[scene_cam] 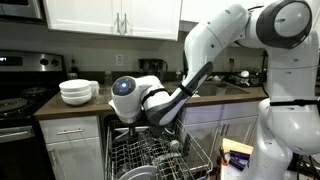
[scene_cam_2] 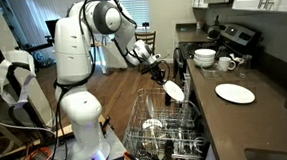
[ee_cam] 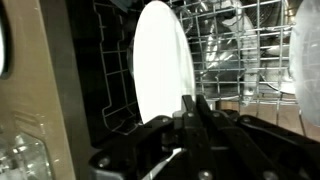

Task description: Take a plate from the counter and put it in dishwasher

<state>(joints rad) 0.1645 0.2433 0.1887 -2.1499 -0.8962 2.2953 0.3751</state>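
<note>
Claw [ee_cam: 190, 106] on upright plate [ee_cam: 160, 60] at dishwasher rack [ee_cam: 236, 48]

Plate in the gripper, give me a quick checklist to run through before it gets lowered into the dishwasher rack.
1. Grip: the gripper is shut on the rim of the plate: ok.
2. Orientation: the plate stands on edge, as a rack slot needs: ok.
3. Position: in an exterior view the plate hangs above the dishwasher rack: ok.
4. Rack pulled out and reachable from above: ok.
5. Free slot right under the plate: cannot tell; other dishes sit in the rack nearby.
</note>
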